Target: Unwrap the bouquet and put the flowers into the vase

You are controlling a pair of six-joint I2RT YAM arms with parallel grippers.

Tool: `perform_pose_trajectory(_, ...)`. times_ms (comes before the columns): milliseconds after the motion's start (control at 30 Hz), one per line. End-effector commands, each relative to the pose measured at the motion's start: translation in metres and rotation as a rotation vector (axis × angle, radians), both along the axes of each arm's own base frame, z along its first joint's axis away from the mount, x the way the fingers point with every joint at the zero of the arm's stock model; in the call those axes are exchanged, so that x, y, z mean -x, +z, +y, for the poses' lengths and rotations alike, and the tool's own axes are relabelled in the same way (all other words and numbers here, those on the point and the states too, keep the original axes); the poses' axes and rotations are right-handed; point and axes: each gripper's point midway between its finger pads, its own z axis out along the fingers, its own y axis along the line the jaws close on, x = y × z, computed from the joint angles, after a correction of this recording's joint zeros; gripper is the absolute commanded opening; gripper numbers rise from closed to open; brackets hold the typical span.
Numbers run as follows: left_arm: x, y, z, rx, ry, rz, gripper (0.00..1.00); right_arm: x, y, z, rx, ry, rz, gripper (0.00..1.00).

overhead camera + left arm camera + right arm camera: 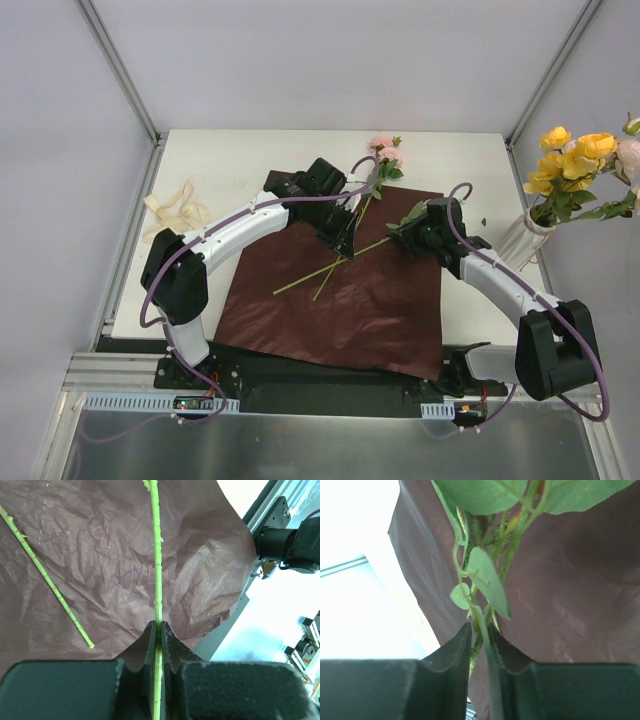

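Note:
The bouquet's maroon paper (340,300) lies spread flat on the table. One loose flower rests on it; another is held above it. The first has a pink bloom (383,150); my left gripper (344,243) is shut on the other's thin green stem (158,570), which runs straight out between the fingers. A second stem (47,575) lies to its left. My right gripper (408,238) has its jaws closed in on the leafy upper part of the flower my left gripper holds, touching leaves and stem. The white vase (522,238) stands at the right edge of the table and holds yellow roses (570,160).
A loose cream ribbon (175,210) lies at the table's left edge. Metal frame posts (120,70) rise at the back corners. The right arm's base (285,540) shows beyond the paper's edge in the left wrist view.

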Motion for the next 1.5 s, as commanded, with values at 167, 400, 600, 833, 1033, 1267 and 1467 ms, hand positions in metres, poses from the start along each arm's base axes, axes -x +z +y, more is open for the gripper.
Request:
perform_pose_trajectory(167,0.002,0.007,-0.003,0.034,-0.021,-0.011,0.0,-0.016,0.047,-0.002,0.077,0.079,-0.156,0.04)
perform_pose_trajectory(400,-0.005,0.007,0.002,0.039,-0.021,-0.02,0.25,-0.01,0.076,-0.006,0.183,0.189,-0.259,0.0)
perform_pose_trajectory(600,-0.018,0.014,0.013,0.056,-0.005,-0.054,0.45,0.0,0.115,0.005,0.243,0.378,-0.455,0.0)
perform_pose_trajectory(833,-0.046,0.03,0.041,0.057,0.066,-0.15,0.62,0.024,0.143,0.0,0.39,0.567,-0.58,0.01)
perform_pose_trajectory(1033,-0.079,0.026,0.073,0.005,0.178,-0.197,0.63,0.064,0.182,-0.005,0.456,0.677,-0.757,0.01)
perform_pose_trajectory(1267,-0.102,0.019,0.094,-0.011,0.254,-0.175,0.64,0.132,0.246,-0.035,0.614,0.696,-1.015,0.01)
perform_pose_trajectory(1467,-0.104,0.022,0.098,-0.015,0.262,-0.192,0.64,0.167,0.28,-0.074,0.8,0.609,-1.121,0.0)
